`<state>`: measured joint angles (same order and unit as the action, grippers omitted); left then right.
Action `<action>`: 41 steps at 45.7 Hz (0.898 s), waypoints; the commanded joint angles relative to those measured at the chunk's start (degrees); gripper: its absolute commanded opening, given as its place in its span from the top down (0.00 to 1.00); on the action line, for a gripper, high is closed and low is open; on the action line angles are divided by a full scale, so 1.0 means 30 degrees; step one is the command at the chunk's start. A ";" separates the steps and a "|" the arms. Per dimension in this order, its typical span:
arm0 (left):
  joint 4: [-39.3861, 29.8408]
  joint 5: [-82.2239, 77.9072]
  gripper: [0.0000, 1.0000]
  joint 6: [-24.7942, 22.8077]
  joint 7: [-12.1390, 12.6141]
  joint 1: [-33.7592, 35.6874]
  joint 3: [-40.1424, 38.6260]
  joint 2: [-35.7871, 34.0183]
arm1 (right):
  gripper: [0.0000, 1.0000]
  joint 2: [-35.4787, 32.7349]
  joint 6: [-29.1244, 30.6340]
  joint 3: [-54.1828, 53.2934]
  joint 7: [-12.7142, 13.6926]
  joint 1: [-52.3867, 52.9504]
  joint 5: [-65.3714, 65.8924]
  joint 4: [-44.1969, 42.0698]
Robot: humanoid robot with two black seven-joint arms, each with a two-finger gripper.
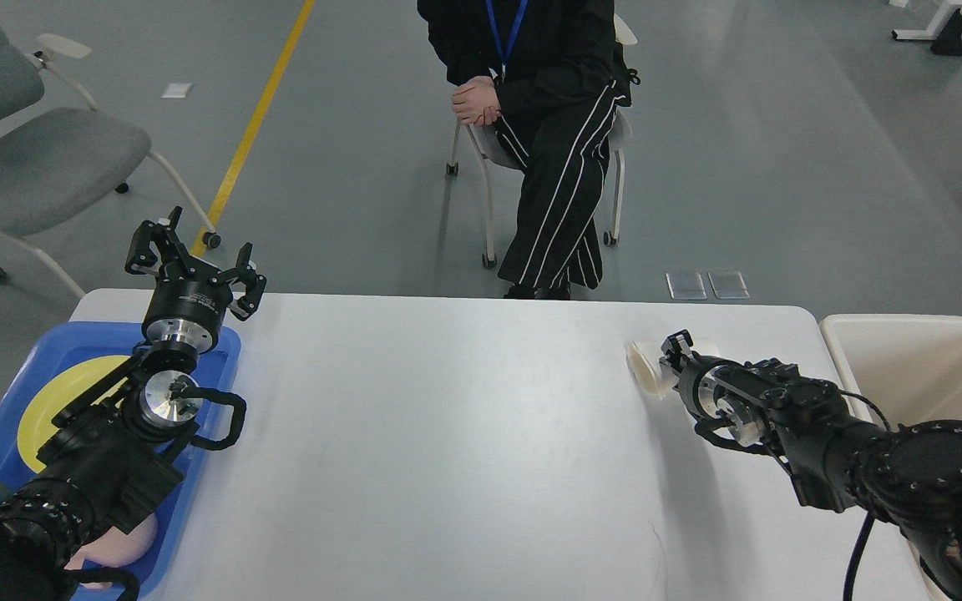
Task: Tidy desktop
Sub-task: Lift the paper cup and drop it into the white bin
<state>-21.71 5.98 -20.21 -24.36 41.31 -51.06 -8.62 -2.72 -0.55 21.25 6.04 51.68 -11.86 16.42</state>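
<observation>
- Nearest you on the left, the blue tray point(210, 392) sits on the counter's left end, with a pinkish soft thing point(126, 542) at its near end, mostly hidden under your left arm; you can't tell what it is.
- Further along in that tray lies a yellow plate point(55, 401), partly covered by the arm.
- The counter point(448, 451), white with rounded corners, fills the middle of your view; its broad centre lies between your two arms.
- On your right, the cream bin point(915, 359) stands just off the counter's right end.
- Your right gripper point(671, 351) reaches in low over the right part of the counter, its tips at a small white cloth point(644, 370) lying there. The fingers are seen end-on and dark, so you cannot tell whether they grip the cloth or only touch it.
- Your left gripper point(193, 260) is raised above the far end of the tray, near the counter's far left corner, fingers spread wide with nothing between them.
- Beyond the counter, a person in black point(544, 125) sits on a chair facing you, hands clasped.
- Far left on the floor stands a grey chair point(38, 159) beside a yellow line point(255, 125).
</observation>
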 commanded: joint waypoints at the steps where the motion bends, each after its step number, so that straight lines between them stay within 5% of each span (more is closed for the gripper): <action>1: 0.0000 0.0000 0.04 -0.0001 0.0004 0.0000 0.0000 0.0003 | 0.96 0.0056 0.0007 0.0007 -0.0020 0.0000 -0.0003 0.0005; 17: 0.0000 0.0000 0.04 -0.0001 0.0004 0.0000 0.0000 -0.0026 | 1.00 -0.0616 0.0182 0.0240 0.0126 0.1580 -0.0033 0.1379; 30: 0.0000 0.0000 0.04 -0.0001 -0.0025 0.0000 0.0000 0.0003 | 1.00 -0.7058 0.0796 0.0300 0.0185 0.6207 -0.0003 0.8172; 41: 0.0000 0.0000 0.04 -0.0001 0.0004 0.0000 0.0000 0.0003 | 1.00 -1.1425 0.5714 0.0329 0.0156 1.0807 0.0026 1.1576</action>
<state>-21.71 5.98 -20.21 -24.36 41.31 -51.06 -8.64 -31.70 8.86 22.29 6.61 78.16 -11.71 48.27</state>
